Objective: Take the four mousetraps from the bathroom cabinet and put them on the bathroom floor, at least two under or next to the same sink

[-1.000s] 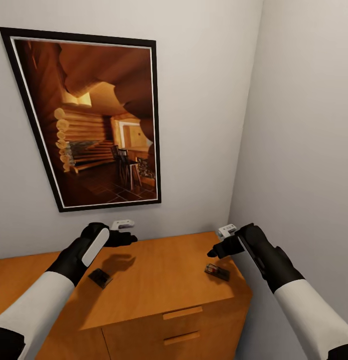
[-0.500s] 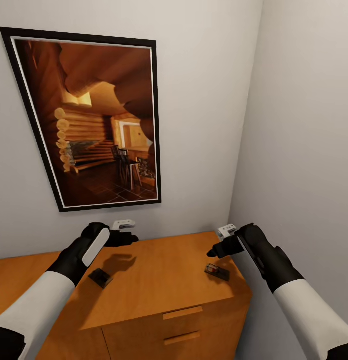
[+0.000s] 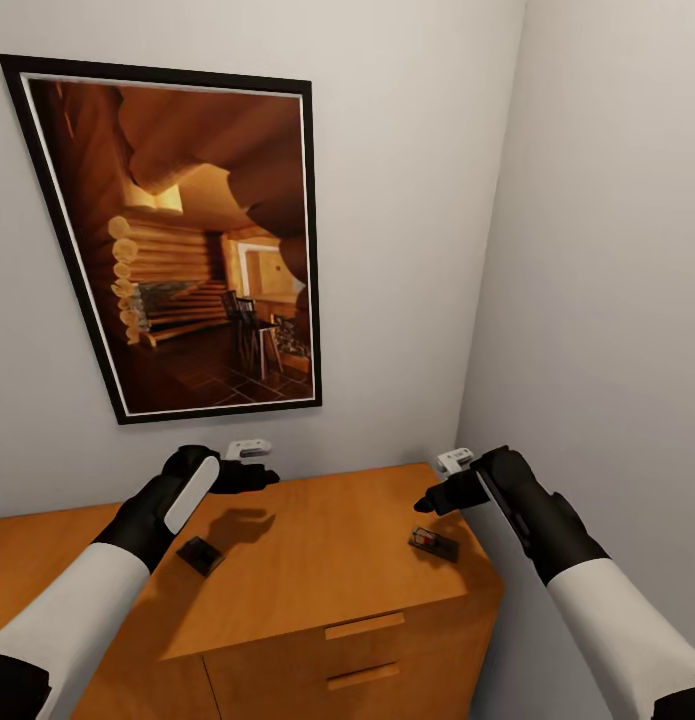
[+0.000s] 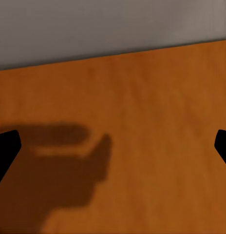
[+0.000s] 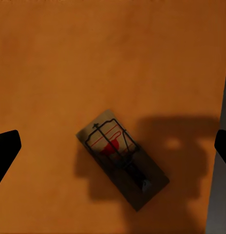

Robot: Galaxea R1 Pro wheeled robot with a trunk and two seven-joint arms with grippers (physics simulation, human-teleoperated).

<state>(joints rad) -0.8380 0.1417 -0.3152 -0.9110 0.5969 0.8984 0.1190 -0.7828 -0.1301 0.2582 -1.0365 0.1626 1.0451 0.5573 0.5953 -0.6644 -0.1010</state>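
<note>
Mousetraps: two show on the cabinet [image 3: 317, 560] top, none held. Right gripper [image 5: 113, 146] fingers spread wide, dark fingertips [image 5: 7, 146] at opposite edges of the right wrist view, nothing between them; the right mousetrap [image 5: 120, 158] lies flat on the wood directly below the gap, board diagonal to the line between the fingers, wire and red mark facing up. In the head view the right gripper [image 3: 432, 503] hovers above this trap [image 3: 433, 545], clearly apart from it, near the cabinet's right back corner and close to the side wall [image 3: 607, 300]. Left gripper [image 4: 113, 146] also wide open and empty, over bare wood with only its own shadow below; in the head view the left gripper [image 3: 257, 478] sits past the left mousetrap [image 3: 199, 555], which lies nearer the robot, beside the forearm. Framed picture [image 3: 182, 240] hangs on the back wall above. Remaining two traps not seen. Risks, as judged: the board is thin and flat, so a descent without turning the wrist could close on its corners and spin or skid it; pads may scrape the top before getting purchase; a nudge toward the corner could push it off the edge; pressing the wire might trip it. The left arm needs pulling back before lowering, or its forearm could sweep its trap.
</note>
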